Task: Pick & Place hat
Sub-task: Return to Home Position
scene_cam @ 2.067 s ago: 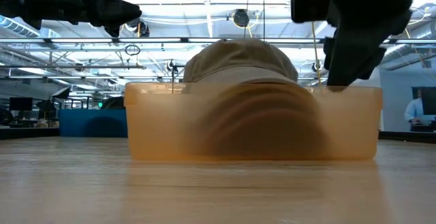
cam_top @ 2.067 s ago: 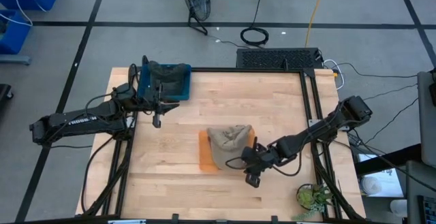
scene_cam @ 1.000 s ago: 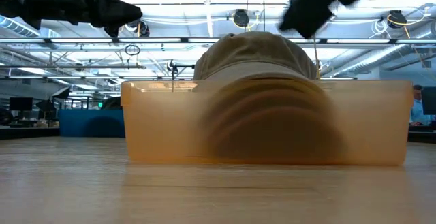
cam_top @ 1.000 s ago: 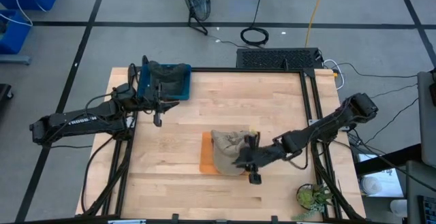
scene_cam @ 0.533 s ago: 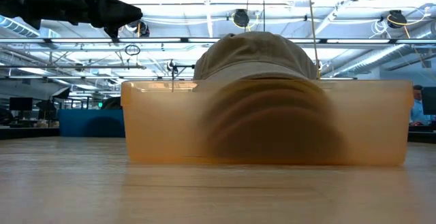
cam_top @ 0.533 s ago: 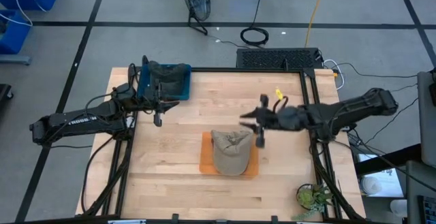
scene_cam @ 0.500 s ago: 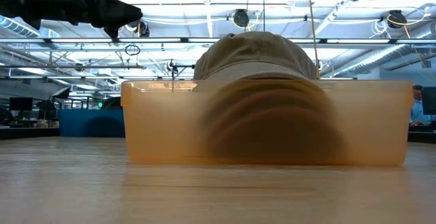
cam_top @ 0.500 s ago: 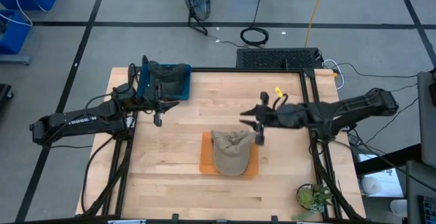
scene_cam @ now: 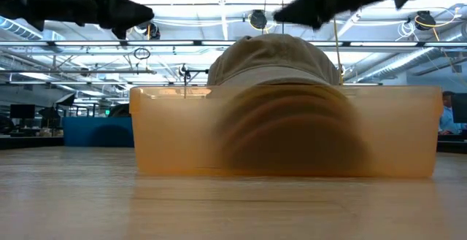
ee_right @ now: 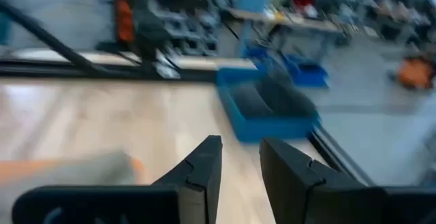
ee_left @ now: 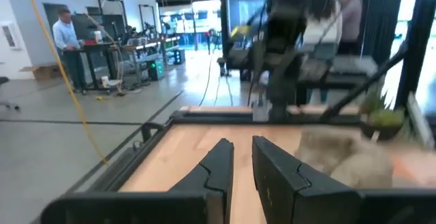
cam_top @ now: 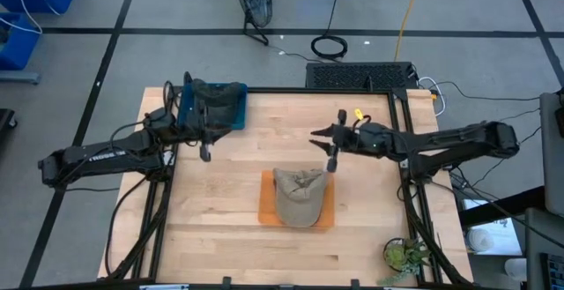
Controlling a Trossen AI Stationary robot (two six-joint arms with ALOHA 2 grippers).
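The tan hat (cam_top: 298, 196) lies in a shallow orange tray (cam_top: 267, 204) near the middle of the table, its brim toward the near edge. In the low view its crown (scene_cam: 273, 57) rises above the tray wall (scene_cam: 175, 134). My right gripper (cam_top: 330, 155) hovers above the table just beyond the tray's far right corner, its fingers a small gap apart, touching nothing. My left gripper (cam_top: 204, 146) waits at the far left, beside a blue bin (cam_top: 216, 102), with its fingers only a narrow gap apart. The left wrist view shows the hat (ee_left: 347, 163) farther off.
The blue bin at the far left corner holds a dark crumpled thing (cam_top: 211, 94); the right wrist view shows the bin (ee_right: 267, 108) too. A small potted plant (cam_top: 401, 255) stands off the near right corner. Bare wood lies left of and in front of the tray.
My right gripper has come off the hat, risen, and swung from the tray's right side toward the far edge. The hat has stayed in the orange tray. My left arm has kept still.
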